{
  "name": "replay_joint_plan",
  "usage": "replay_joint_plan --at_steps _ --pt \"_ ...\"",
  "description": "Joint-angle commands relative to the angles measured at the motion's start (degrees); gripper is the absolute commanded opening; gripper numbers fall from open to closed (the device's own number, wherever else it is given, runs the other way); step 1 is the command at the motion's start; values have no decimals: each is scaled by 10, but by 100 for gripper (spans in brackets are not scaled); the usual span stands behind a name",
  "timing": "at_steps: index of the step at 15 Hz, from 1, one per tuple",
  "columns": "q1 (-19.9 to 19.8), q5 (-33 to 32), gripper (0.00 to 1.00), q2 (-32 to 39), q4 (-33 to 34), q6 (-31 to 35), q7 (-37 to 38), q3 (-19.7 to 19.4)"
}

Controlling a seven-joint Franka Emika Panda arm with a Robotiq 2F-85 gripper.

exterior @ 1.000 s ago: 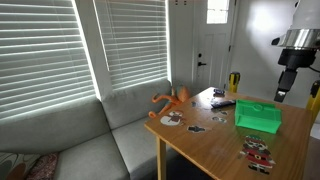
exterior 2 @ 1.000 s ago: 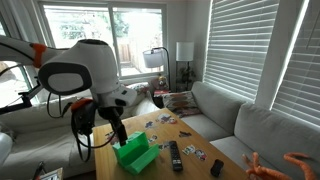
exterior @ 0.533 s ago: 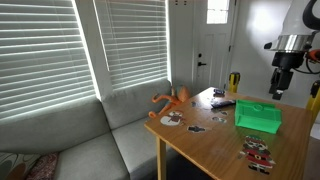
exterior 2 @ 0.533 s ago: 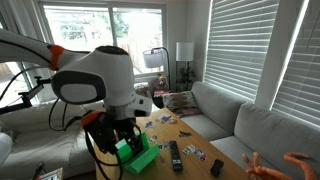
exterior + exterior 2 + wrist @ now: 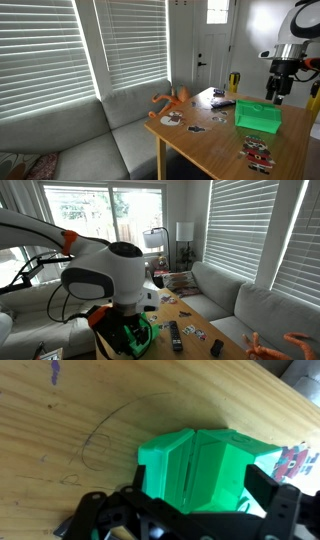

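A bright green plastic box with a hinged lid stands on the wooden table [image 5: 60, 430]. It shows in both exterior views [image 5: 258, 117] [image 5: 137, 338]. My gripper [image 5: 200, 488] is open and hangs just above it, one black finger on each side of the box, not closed on it. In an exterior view the gripper [image 5: 275, 92] hovers over the box's far end. In an exterior view the arm's white body [image 5: 105, 275] hides most of the gripper.
Picture cards [image 5: 258, 150] and two black remotes [image 5: 175, 335] lie on the table. An orange toy [image 5: 172, 100] sits at the table's corner by the grey sofa [image 5: 90, 140]. A yellow object [image 5: 233, 82] stands at the far edge. Pencil marks cross the wood [image 5: 100, 435].
The arm has come lower and closer over the green box, and the gripper's fingers now sit on both sides of it.
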Motion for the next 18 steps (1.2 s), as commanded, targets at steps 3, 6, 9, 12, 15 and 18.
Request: replay_joint_plan --at_steps 3,6,9,12,15,18 --pt "-13 81 100 50 42 -50 -74 -13" --pt "-25 101 100 73 62 -82 -72 -9" --pt "-37 109 100 91 77 -98 -64 -5" --pt "-47 113 100 104 89 -101 -61 0" --pt "-51 120 100 115 95 -113 -60 4" --pt "-54 129 100 124 100 -124 -55 10"
